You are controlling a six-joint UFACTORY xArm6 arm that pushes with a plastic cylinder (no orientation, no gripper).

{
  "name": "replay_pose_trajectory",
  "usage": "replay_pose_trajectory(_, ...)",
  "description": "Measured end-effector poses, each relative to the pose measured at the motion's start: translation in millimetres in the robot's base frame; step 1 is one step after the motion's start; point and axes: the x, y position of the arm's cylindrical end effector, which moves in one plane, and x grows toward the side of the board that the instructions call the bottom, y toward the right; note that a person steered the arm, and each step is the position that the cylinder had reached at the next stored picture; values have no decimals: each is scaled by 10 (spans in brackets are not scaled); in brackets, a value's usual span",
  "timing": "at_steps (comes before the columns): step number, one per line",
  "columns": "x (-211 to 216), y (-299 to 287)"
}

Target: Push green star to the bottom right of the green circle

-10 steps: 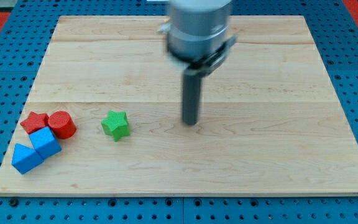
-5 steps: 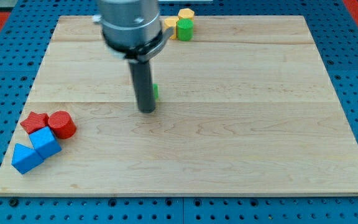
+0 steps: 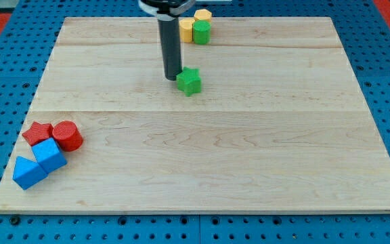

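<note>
The green star (image 3: 189, 80) lies on the wooden board (image 3: 249, 149), above its middle. The green circle (image 3: 201, 31) stands at the board's top edge, above and slightly right of the star. My tip (image 3: 173, 76) is just left of the green star, touching or nearly touching its left side. The dark rod rises from there to the view's top.
Two yellow blocks (image 3: 188, 29) sit against the green circle's left and top. At the board's lower left lie a red star (image 3: 38, 132), a red cylinder (image 3: 67, 135), a blue cube (image 3: 49, 154) and a blue triangular block (image 3: 27, 172).
The green star has moved from the lower left up and right toward the green circle. My tip has moved up with it, and the arm's body has mostly left the view's top.
</note>
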Motion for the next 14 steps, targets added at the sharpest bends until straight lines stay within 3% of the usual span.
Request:
replay_pose_trajectory(1,468,-263)
replay_pose_trajectory(2,533,-32)
replay_pose_trajectory(4,-96,251)
replay_pose_trajectory(5,-116,391)
replay_pose_trajectory(6,210,793)
replay_pose_trajectory(7,230,1051)
replay_pose_trajectory(9,-18,580)
replay_pose_trajectory(11,-576,581)
replay_pose_trajectory(14,-591,727)
